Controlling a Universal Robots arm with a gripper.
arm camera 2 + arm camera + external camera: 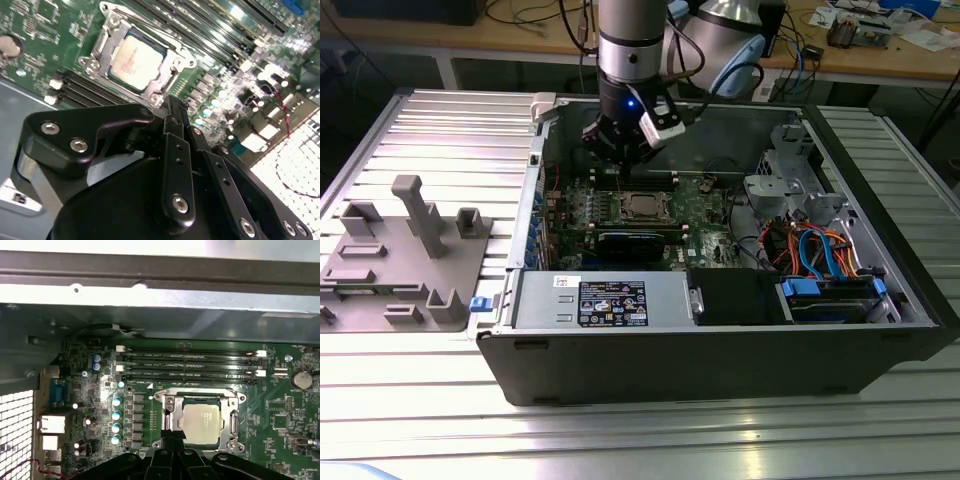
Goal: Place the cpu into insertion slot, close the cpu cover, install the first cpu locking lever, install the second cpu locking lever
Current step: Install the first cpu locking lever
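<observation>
The cpu (202,422) lies flat in the insertion slot (159,399) on the green motherboard, its silvery top facing up; it is also seen in the exterior view (642,207) and the second wrist view (134,61). The cpu cover (171,416) lies down around the chip as a metal frame (171,74). A thin lever rod (200,389) runs along the socket's edge nearest the memory slots. My gripper (173,438) hovers just beside the socket's edge farthest from those slots, shut with nothing between its fingers (172,103). In the exterior view it hangs above the board (618,165).
The motherboard sits inside an open computer case (720,350). Memory slots (190,365) run beside the socket. Drive cages with orange and blue cables (820,250) fill the exterior view's right. A grey fixture block (410,250) stands on the table at the exterior view's left.
</observation>
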